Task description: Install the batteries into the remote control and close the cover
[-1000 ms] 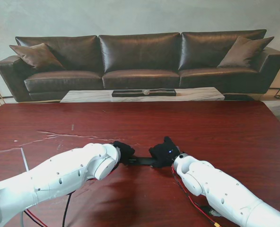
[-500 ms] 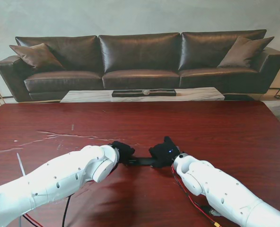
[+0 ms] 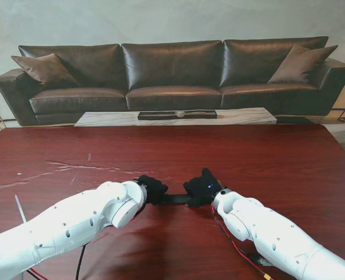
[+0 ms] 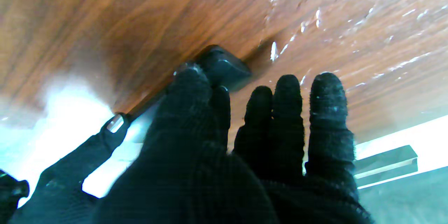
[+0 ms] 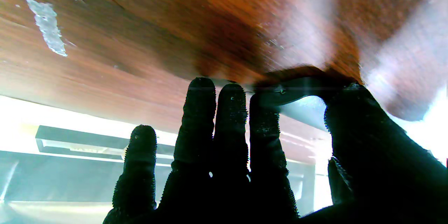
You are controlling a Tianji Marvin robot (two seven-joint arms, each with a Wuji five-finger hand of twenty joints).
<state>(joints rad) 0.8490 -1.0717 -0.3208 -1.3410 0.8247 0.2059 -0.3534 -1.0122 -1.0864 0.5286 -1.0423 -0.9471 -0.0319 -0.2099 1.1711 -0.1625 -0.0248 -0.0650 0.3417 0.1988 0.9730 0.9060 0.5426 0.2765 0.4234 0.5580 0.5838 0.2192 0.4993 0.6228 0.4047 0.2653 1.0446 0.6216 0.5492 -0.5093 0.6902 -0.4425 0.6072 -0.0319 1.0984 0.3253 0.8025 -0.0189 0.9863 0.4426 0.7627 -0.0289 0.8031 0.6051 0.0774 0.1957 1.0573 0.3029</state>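
Two white robot arms reach over the dark red wooden table point(image 3: 248, 157), and each ends in a black gloved hand. The left hand point(image 3: 151, 189) and the right hand point(image 3: 203, 188) face each other, with the long flat black remote control point(image 3: 177, 199) lying on the table between them. Each hand is at one end of it.

Seen from the left wrist, the left hand point(image 4: 217, 154) has its thumb point(image 4: 190, 87) pressed on the end of the remote control point(image 4: 224, 66), while its other three fingers stand straight and close together just beside it, not touching it. The index finger is just beside the thumb. So this hand holds that end of the remote between thumb and index finger.

Seen from the right wrist, the right hand point(image 5: 245, 168) has its thumb point(image 5: 353, 112) on one side of the remote control point(image 5: 297, 92) and a finger on the other side, so it pinches that end. The picture there is blurry.

No batteries can be made out.
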